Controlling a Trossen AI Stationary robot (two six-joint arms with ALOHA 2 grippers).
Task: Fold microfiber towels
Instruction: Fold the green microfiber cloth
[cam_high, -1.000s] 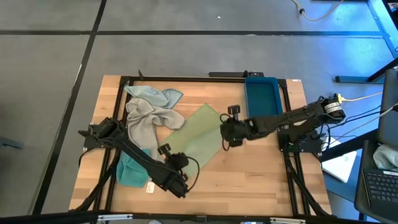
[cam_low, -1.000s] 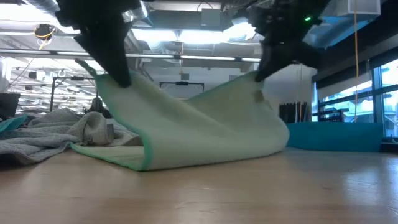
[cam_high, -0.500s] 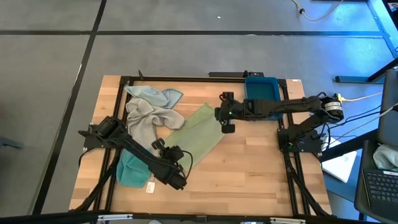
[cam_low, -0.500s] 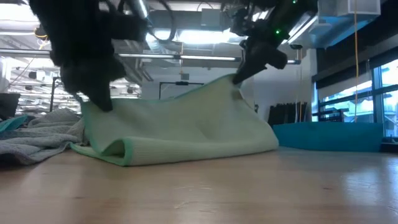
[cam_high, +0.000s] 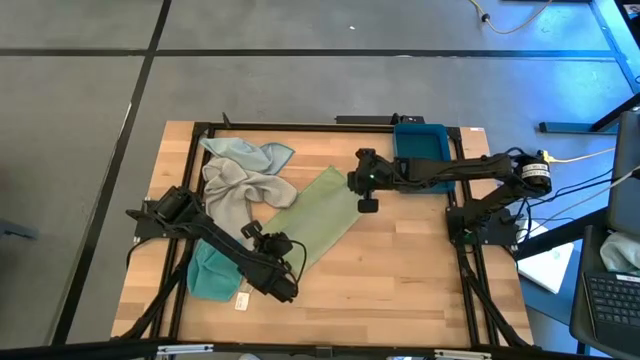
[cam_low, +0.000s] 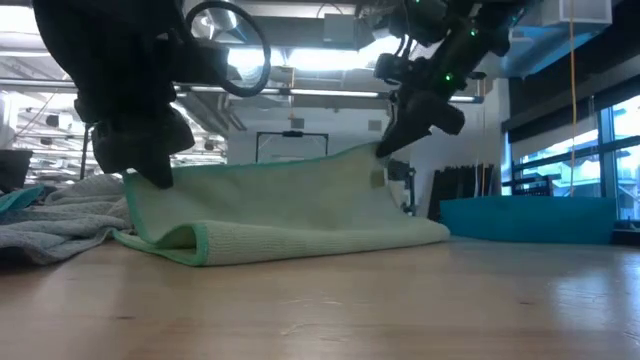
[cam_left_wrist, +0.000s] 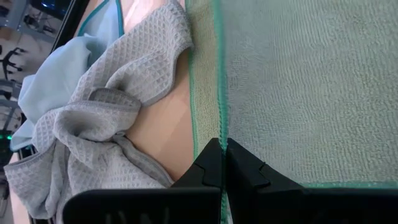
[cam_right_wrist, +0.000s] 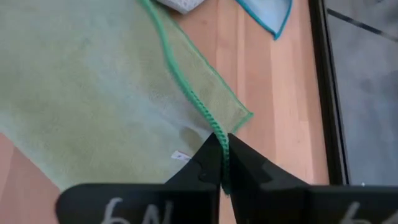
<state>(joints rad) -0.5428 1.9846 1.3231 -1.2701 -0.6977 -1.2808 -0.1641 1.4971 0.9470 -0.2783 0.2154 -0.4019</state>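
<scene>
Right now you are mid-fold on the pale green towel (cam_high: 318, 218), which lies doubled over near the middle of the surface (cam_high: 400, 290), running from the centre toward the near-left corner. Your left end effector (cam_high: 283, 252) is pressed together on the towel's edge at its near end; the left wrist view shows the dark fingertips (cam_left_wrist: 219, 163) closed tight on the green hem. Your right end effector (cam_high: 362, 190) pinches the far corner of the same towel, toward the back edge of the surface, its fingers (cam_right_wrist: 217, 160) nipping the green-stitched hem, with a small white tag (cam_right_wrist: 181, 155) just beside them.

To do this step well, judge that both pinched corners should come down together onto the lower layer so the hems line up. From the low view, the top layer (cam_low: 290, 200) hangs between both grips above a rolled fold at the near side, so keep light tension across it to prevent sagging or a wrinkle. Lower evenly, then let go only once the cloth rests flat.

Mind the grey towel (cam_high: 238, 192) and pale blue towel (cam_high: 245, 153) heaped toward the back-left corner, touching the green one's edge; the teal towel (cam_high: 212, 275) sits near the left edge.
</scene>
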